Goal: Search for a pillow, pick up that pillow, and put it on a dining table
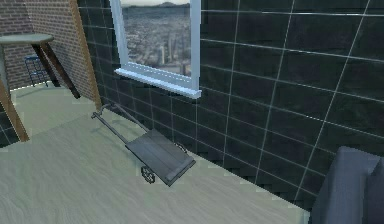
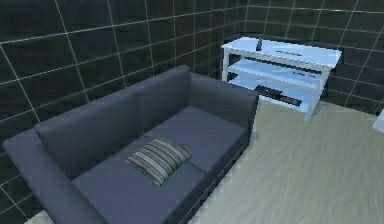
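Arm side view: I see a striped pillow [image 2: 158,160] on the seat of the dark sofa [image 2: 100,122], which is cut off at the bottom edge. The gripper's state I cannot tell.

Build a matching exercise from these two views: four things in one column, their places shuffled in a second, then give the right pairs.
Things
1. striped pillow
2. hand cart
3. white shelf table
4. window

Places
A. set in the dark tiled wall
B. lying on the floor below the window
C. on the seat of the sofa
D. past the sofa's far end, by the tiled wall

Pairs: 1-C, 2-B, 3-D, 4-A
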Controlling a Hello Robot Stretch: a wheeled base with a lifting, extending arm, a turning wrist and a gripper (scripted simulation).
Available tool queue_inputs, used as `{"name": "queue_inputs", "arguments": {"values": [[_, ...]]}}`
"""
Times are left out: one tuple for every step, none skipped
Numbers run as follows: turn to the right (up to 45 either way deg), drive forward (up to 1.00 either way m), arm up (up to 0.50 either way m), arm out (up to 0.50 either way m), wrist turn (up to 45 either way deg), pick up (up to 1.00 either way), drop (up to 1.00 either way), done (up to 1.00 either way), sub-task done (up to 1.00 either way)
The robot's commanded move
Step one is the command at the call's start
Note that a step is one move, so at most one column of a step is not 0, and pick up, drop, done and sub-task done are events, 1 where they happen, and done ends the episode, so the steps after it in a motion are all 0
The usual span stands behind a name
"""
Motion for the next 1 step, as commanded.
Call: {"name": "queue_inputs", "arguments": {"values": [[0.0, 0.0, 0.0, 0.5, 0.0, 0.0, 0.0, 0.0, 0.0]]}}
